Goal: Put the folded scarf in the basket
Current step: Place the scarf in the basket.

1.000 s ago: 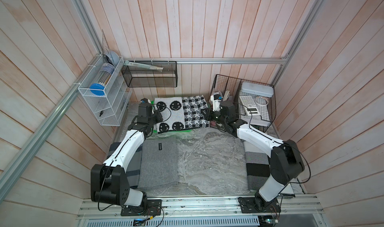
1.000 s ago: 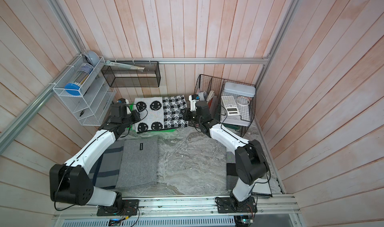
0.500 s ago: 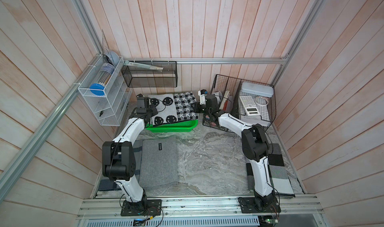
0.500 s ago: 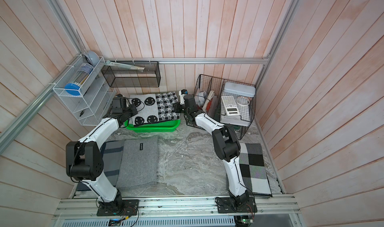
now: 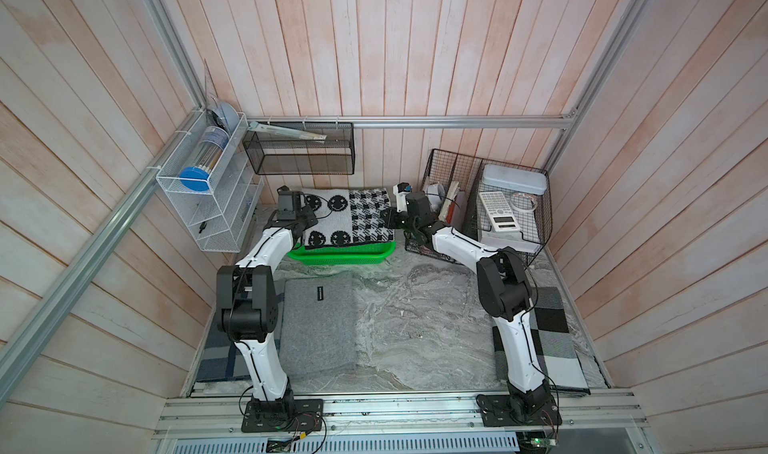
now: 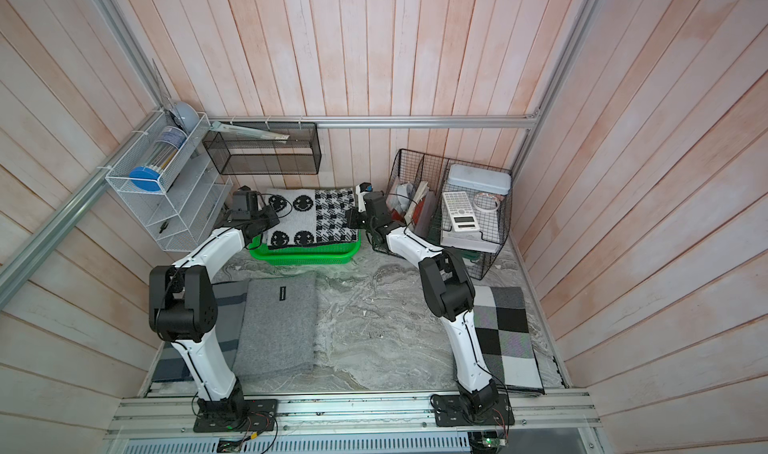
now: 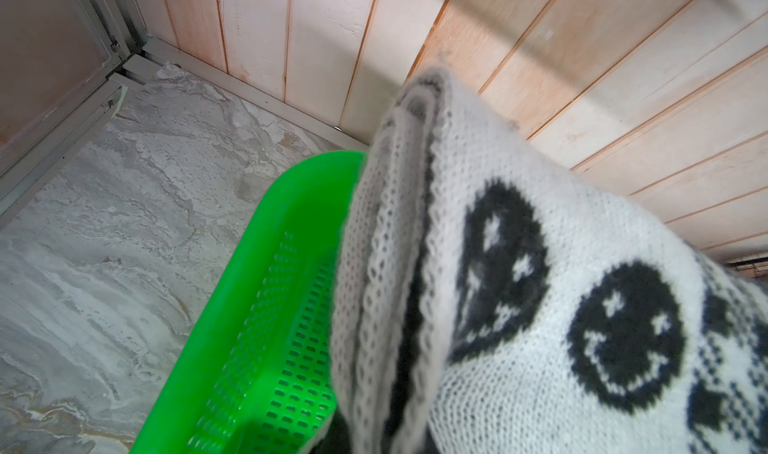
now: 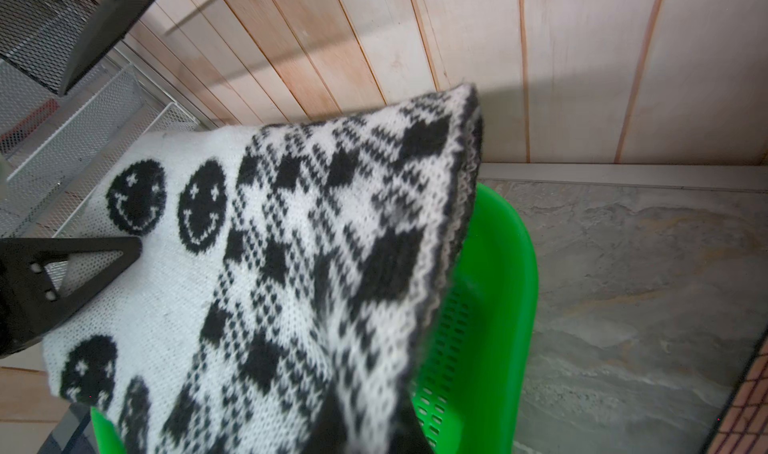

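- The white wire rack on the side wall, at the scene's 9 o'clock, stands close beside the left hand and the basket.
- The left hand is pinched closed on the 9 o'clock edge of the folded scarf, a black-and-white knit of smiley faces and checks.
- The scarf hangs between the two hands, directly over the bright green basket. The basket sits at 12 o'clock on the marble-patterned table, near the back wall. The left wrist view shows the basket's bottom bare beneath the knit.
- The right hand is clamped shut on the scarf's 3 o'clock edge. The black wire organiser is just beside it, at its own 3 o'clock.
- The step in hand looks to be the lowering.
- To do it well, both hands should likely descend level and together, so that the folded layers stay stacked and do not splay.
- The scarf appears about as wide as the basket, so it should be centred between the rims.
- Neither hand should let go until the knit rests on the bottom.
- On its way out, the right hand needs to keep clear of the organiser's wires.
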